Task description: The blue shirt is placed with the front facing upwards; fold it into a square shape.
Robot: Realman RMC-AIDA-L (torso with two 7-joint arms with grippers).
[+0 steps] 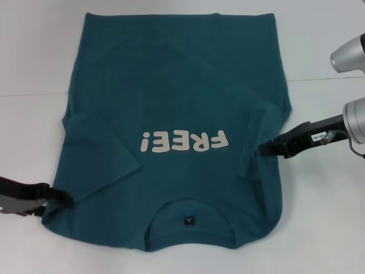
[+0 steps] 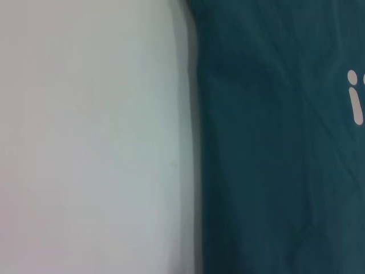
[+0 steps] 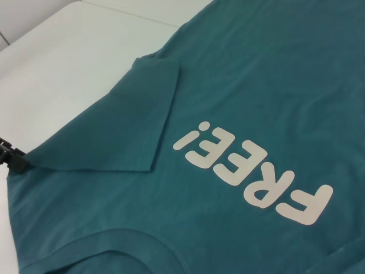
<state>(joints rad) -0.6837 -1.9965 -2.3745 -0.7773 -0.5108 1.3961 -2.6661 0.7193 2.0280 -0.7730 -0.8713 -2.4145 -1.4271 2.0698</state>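
Observation:
The blue shirt (image 1: pixel 171 97) lies flat on the white table with its front up, the collar toward me and the white "FREE!" lettering (image 1: pixel 185 140) across the chest. A small dark neck tag (image 1: pixel 189 219) shows inside the collar. Both short sleeves are folded inward onto the body: one (image 1: pixel 100 154) on the left, the other (image 1: pixel 265 114) on the right. My left gripper (image 1: pixel 64 198) rests at the shirt's near left shoulder edge. It also shows in the right wrist view as a black tip (image 3: pixel 14 158) at the folded sleeve's corner. My right gripper (image 1: pixel 263 147) hovers above the shirt's right side beside the lettering.
The white table (image 1: pixel 34 57) extends around the shirt on the left, right and far side, with a faint seam (image 1: pixel 28 95) running across it. Silver links of my right arm (image 1: pixel 351 54) hang over the table's right edge. The left wrist view shows bare table (image 2: pixel 85 142) next to the shirt's edge (image 2: pixel 274 171).

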